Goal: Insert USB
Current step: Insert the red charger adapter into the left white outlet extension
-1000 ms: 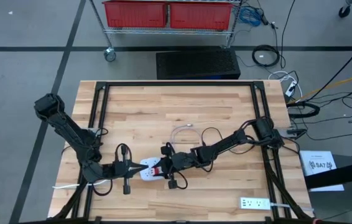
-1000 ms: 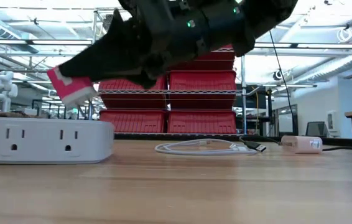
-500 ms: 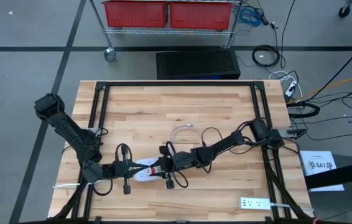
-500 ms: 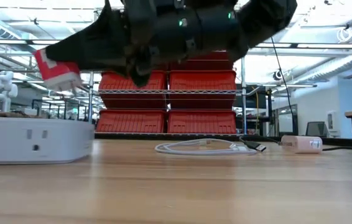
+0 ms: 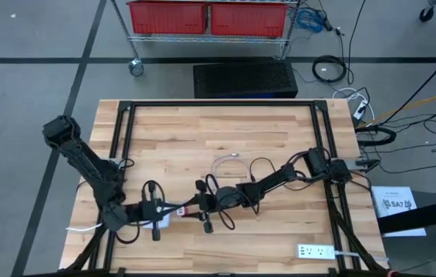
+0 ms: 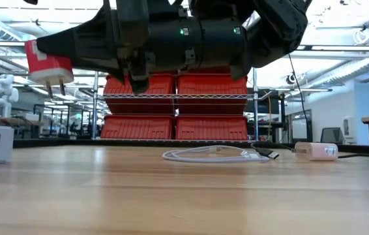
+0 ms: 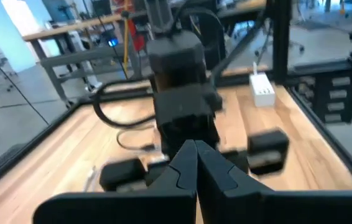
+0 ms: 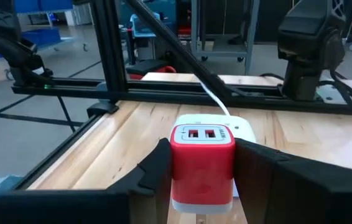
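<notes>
The wooden table (image 5: 202,146) carried the whole job, and both arms reached in over its near-centre so their tools met close together. The right gripper (image 8: 202,163) was clamped on the red-and-white USB charger (image 8: 202,158), one finger on each flank, carrying it clear above the tabletop with its two metal prongs pointing down in the low view and its twin USB ports facing outward, presumably to keep those ports reachable for a plug. Just beyond it lay the white power strip (image 8: 241,129), which was likely where the prongs were meant to seat. The left gripper (image 7: 196,163) was clenched tight with nothing visibly between its fingers, held high above the table. The white USB cable (image 6: 217,155) lay loose on the table, well apart from the charger, untouched and still waiting to be inserted.
</notes>
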Action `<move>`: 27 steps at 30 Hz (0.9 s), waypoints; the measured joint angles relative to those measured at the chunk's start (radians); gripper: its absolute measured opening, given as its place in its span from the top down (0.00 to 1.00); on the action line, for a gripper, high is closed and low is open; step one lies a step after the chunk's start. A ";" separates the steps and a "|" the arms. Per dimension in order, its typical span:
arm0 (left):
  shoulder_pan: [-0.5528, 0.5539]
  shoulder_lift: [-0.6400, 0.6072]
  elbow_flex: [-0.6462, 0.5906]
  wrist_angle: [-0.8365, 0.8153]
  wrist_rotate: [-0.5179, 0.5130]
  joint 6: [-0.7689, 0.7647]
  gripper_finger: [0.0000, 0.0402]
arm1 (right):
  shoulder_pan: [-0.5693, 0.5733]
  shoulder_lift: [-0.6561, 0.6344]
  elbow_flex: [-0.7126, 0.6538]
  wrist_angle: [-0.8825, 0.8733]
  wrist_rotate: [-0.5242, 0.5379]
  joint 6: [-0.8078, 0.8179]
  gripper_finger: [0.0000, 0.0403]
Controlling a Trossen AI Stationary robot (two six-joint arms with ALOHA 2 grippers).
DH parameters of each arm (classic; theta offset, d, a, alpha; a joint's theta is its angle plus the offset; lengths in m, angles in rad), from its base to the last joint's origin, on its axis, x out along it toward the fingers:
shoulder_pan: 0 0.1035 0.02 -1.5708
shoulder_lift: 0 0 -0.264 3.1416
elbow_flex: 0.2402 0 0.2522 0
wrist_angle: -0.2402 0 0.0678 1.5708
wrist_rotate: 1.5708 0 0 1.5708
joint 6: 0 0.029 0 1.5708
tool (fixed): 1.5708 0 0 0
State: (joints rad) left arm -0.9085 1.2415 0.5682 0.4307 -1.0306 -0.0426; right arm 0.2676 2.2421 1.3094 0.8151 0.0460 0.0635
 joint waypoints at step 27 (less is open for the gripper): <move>-0.090 0.324 0.482 -1.624 0.821 -1.145 1.00 | 0.011 0.000 0.000 -0.041 -0.036 -0.023 0.73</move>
State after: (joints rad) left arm -0.9984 1.5656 1.0503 -1.1936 -0.2094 -1.1877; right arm 0.2787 2.2417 1.3094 0.7738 0.0099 0.0402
